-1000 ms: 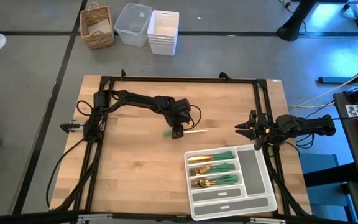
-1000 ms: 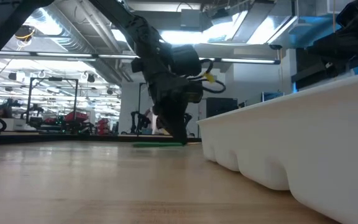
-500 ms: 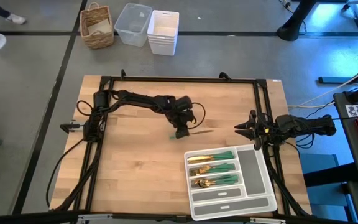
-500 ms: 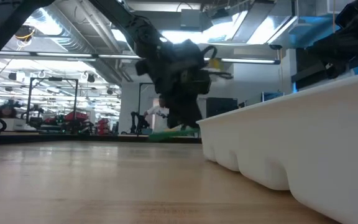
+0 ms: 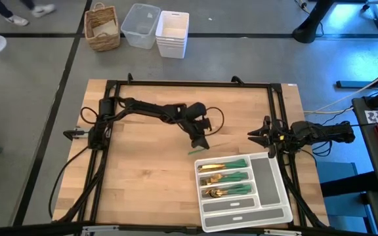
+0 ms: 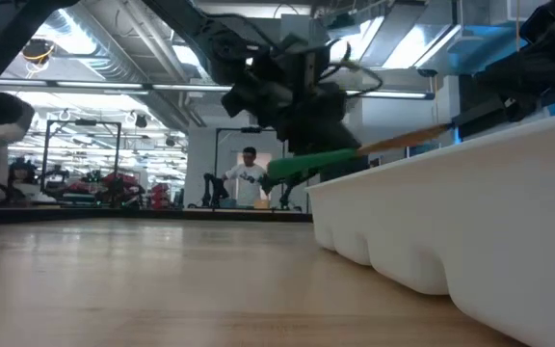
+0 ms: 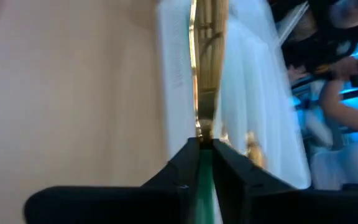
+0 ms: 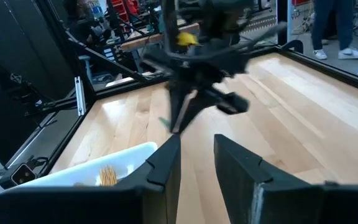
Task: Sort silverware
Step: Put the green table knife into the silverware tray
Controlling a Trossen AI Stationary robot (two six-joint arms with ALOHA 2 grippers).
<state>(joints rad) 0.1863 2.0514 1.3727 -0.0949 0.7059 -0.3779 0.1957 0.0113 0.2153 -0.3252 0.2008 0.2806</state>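
My left gripper [image 5: 199,140] hangs above the table just beyond the white tray's [image 5: 272,181] far left corner. It is shut on one piece of silverware with a green handle [image 6: 312,162] and a gold head [image 6: 408,140]. In the left wrist view the head [image 7: 207,74] points over the tray. More silverware lies in three tray compartments [image 5: 226,177]. My right gripper [image 5: 257,136] waits open at the table's right edge, with its fingers [image 8: 235,168] apart. My left gripper [image 7: 205,144] pinches the piece's green handle [image 7: 204,182] between its two fingers, which come down from above and lie across it. The piece is lifted clear of the table and tilted. Its gold head is higher and its handle end [image 5: 193,153] sticks out below.
A black frame [image 5: 189,84] runs round the wooden table. Bare wood lies left of the tray [image 5: 136,177]. On the floor past the far edge stand a wicker basket [image 5: 102,27], a clear bin [image 5: 140,25] and white stacked bins [image 5: 172,33]. A person [image 6: 249,178] stands far off.
My left gripper has picked the piece off the table mid-board, risen, and carried it toward the table's right and near side, up to the tray. It has turned as it went. The piece lay flat on the wood before; now it is lifted clear and tilted, head toward the tray.
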